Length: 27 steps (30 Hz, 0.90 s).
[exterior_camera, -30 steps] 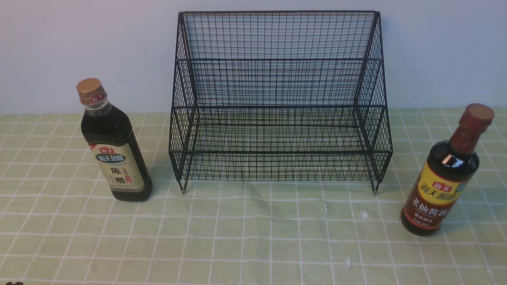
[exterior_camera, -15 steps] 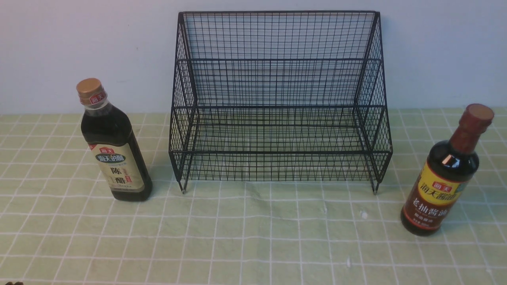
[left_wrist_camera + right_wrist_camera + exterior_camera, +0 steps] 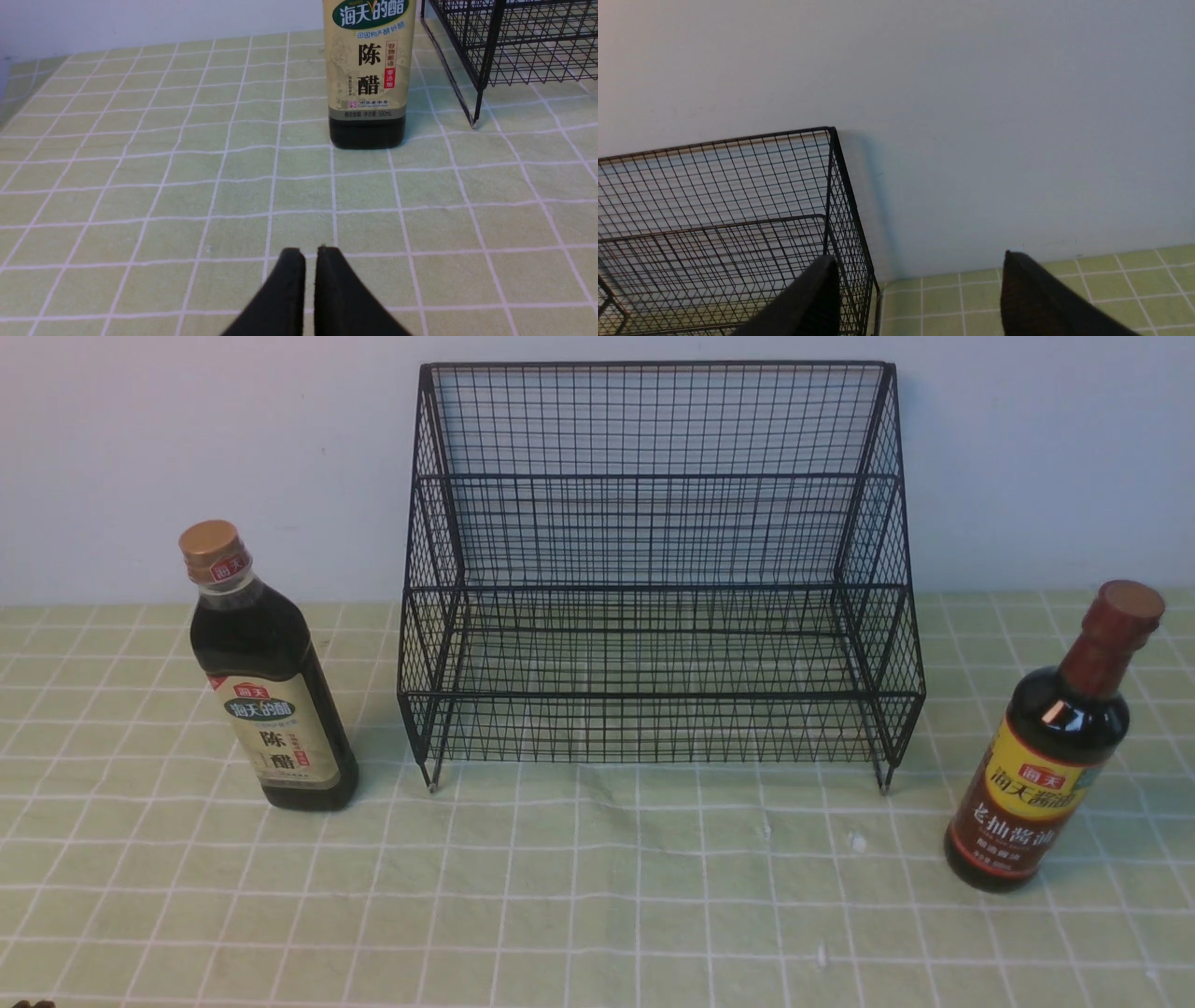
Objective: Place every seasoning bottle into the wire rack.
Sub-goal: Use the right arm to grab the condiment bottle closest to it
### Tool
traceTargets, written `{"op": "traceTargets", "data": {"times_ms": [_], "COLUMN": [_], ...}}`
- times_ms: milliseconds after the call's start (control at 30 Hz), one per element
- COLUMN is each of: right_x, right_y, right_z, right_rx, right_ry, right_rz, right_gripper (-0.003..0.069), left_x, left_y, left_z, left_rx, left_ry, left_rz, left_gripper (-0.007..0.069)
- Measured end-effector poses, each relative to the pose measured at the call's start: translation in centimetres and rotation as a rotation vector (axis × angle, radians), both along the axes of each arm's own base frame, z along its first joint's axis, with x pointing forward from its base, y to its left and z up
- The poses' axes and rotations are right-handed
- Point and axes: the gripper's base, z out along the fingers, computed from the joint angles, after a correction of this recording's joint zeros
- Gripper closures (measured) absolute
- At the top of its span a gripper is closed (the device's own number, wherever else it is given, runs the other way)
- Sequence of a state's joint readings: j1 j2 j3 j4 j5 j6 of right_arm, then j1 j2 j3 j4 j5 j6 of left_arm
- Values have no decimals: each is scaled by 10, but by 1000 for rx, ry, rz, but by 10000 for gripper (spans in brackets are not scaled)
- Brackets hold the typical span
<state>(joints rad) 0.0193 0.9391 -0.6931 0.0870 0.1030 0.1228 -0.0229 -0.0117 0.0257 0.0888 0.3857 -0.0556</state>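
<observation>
The gold-capped bottle with the beige label (image 3: 271, 691) stands upright left of the black wire rack (image 3: 658, 583). The bottle with the brown-red cap and yellow-and-red label (image 3: 1050, 765) stands upright to the rack's right. Neither gripper shows in the front view. In the left wrist view my left gripper (image 3: 310, 254) is shut and empty, low over the cloth, well short of the beige-label bottle (image 3: 366, 74). In the right wrist view my right gripper (image 3: 920, 266) is open and empty, raised, facing the wall beside the rack's right side (image 3: 840, 196). The red-capped bottle is out of that view.
A green checked cloth (image 3: 597, 887) covers the table. A pale wall (image 3: 187, 448) stands right behind the rack. The rack's short leg (image 3: 474, 122) stands close to the beige-label bottle.
</observation>
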Motion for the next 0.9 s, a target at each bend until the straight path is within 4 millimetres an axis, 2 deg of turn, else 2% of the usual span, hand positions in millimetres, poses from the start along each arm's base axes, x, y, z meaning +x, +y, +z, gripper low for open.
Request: {"op": "traceTargets", "data": {"times_ms": [167, 500, 900], "right_x": [12, 19, 47], "right_y": [0, 23, 27], "right_z": [-8, -5, -39], "right_rx": [-6, -127, -157], "right_ry": [44, 12, 152], "right_rz": [2, 124, 139], "right_gripper": [150, 144, 143], "left_x": [0, 0, 0], "left_y": [0, 0, 0], "left_z": [0, 0, 0], "left_rx": [0, 0, 0], "left_ry": [0, 0, 0], "left_rz": [0, 0, 0], "left_gripper": [607, 607, 607]}}
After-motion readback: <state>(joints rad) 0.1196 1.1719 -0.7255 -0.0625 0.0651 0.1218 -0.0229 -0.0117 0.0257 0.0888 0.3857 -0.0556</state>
